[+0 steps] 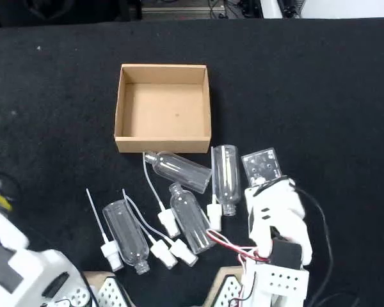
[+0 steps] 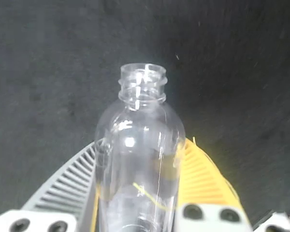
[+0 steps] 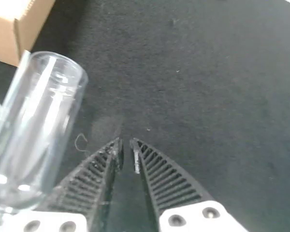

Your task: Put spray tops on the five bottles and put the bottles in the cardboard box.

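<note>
Robotics lab bench: black cloth table (image 1: 320, 77), cables (image 1: 221, 7) behind.

Black felt-covered table (image 1: 320, 96), tangled dark cables (image 1: 233, 7) beyond its far edge, white surface (image 1: 336, 7) beside them

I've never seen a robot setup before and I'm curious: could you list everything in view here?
box: one, brown cardboard, open and empty, mid-table.
bottles: five, clear; four lie in front of the box, one is held in the left gripper.
spray tops: five, white with thin tubes, loose among the lying bottles.
table: one, black covering, under everything.
left gripper: one, grey and yellow fingers, shut on a bottle.
right gripper: one, dark fingers, shut on nothing, beside a lying bottle.
</note>
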Robot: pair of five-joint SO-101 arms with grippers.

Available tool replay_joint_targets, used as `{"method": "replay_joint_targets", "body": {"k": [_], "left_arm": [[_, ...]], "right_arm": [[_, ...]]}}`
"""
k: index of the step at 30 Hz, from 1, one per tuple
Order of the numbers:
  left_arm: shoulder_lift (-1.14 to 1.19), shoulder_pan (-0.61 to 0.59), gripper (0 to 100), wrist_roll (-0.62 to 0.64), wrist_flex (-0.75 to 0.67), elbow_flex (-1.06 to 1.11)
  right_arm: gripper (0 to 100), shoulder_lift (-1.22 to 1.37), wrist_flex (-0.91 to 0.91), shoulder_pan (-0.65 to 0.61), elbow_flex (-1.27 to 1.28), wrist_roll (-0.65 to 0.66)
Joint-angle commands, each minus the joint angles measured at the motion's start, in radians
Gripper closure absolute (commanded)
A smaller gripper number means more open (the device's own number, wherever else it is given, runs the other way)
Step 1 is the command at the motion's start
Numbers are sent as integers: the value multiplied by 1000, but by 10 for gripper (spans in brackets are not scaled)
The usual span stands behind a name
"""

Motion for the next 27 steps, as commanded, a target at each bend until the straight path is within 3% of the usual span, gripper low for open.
{"method": "replay_joint_targets", "body": {"k": [1, 7, 11, 15, 21, 27], "left_arm": [[-242, 74, 970, 166, -17, 77], [-420, 154, 970, 404, -126, 245], [-443, 150, 970, 453, -135, 260], [-443, 96, 970, 453, -137, 242], [-404, -97, 970, 450, -137, 142], [-164, -255, 970, 388, -161, -8]], "right_arm": [[986, -96, 63, 28, -154, 11], [986, -94, 226, 20, -400, 11], [986, -70, 293, -66, -519, 11], [987, 74, 315, -262, -615, -6], [987, 358, 295, -661, -769, -227], [987, 588, 68, -956, -713, -287]]}}
